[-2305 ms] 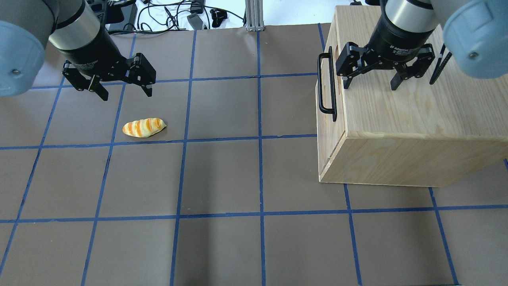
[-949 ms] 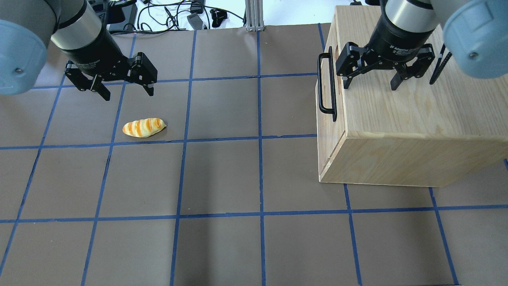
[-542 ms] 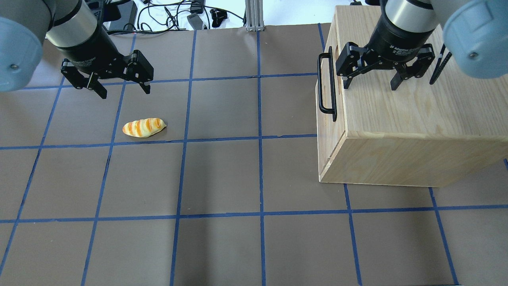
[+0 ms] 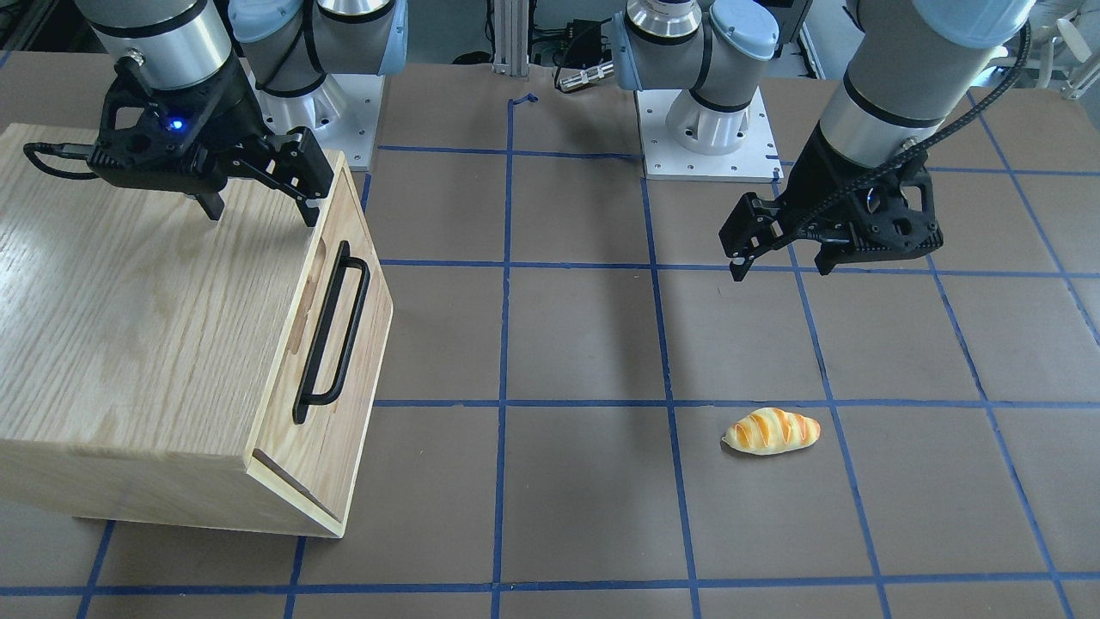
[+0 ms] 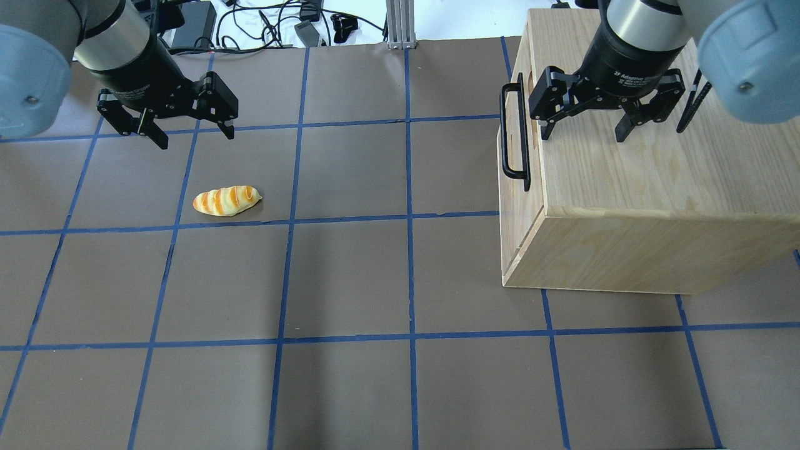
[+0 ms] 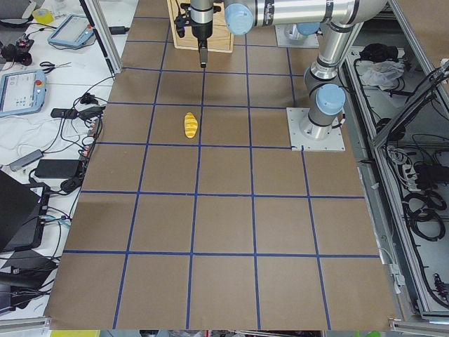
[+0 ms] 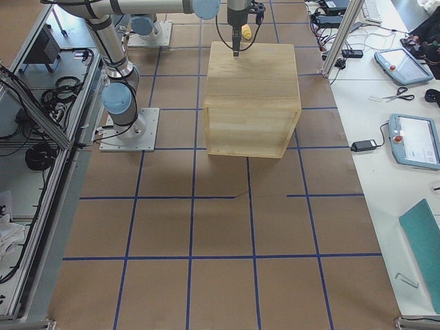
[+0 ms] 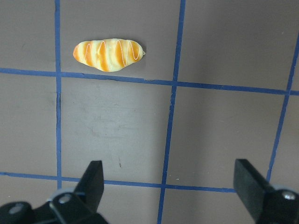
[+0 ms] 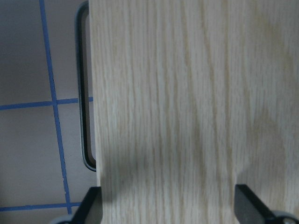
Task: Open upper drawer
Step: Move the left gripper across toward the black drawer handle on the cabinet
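Shifted a little since the earlier overhead picture, the left arm's fingers [image 5: 157, 136] are now held farther from the orange-and-yellow striped toy bread loaf [image 5: 226, 201] on the brown, blue-taped surface [image 5: 350, 281]. They are spread wide and empty. No change is seen at the right arm's fingers [image 5: 547, 128], likewise spread wide and empty above the top of the oak-grain wooden cabinet [image 5: 656, 169].

The wide light-wood upper drawer [image 4: 326, 344] is shut in the cabinet front, and its long black metal bar handle [image 4: 350, 335] is untouched. It is judged that the right fingers should be carried past the front edge, lowered to the bar's middle and closed across it. The drawer should then be drawn straight out, so that binding is avoided.

White lettering beginning "2F Adaptive" can be read on the black body above the right fingers; the rest is too small.
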### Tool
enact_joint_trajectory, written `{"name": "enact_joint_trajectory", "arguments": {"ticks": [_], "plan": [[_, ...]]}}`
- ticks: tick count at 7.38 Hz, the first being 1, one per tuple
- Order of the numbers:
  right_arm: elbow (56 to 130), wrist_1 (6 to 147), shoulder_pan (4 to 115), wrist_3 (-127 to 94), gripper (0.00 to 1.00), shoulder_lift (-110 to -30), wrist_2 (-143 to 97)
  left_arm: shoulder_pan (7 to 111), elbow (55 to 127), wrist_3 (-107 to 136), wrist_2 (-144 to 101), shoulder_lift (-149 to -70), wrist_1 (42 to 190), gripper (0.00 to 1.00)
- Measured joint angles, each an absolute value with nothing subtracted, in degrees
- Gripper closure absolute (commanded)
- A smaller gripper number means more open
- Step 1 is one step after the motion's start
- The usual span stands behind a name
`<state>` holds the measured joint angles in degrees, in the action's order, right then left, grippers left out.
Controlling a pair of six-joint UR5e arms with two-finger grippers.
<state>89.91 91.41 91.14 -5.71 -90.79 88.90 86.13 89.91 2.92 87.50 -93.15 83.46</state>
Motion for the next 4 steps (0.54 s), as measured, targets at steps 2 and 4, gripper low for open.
{"name": "enact_joint_trajectory", "arguments": {"ticks": [2,4], "plan": [[89.91,91.41,91.14,-5.71,0.00,-90.79,88.90,88.93,89.61,5.82,83.63,-94.01,80.97,0.00],[89.91,91.41,91.14,-5.71,0.00,-90.79,88.92,93.87,89.40,10.51,82.35,-96.01,76.39,0.00]]}}
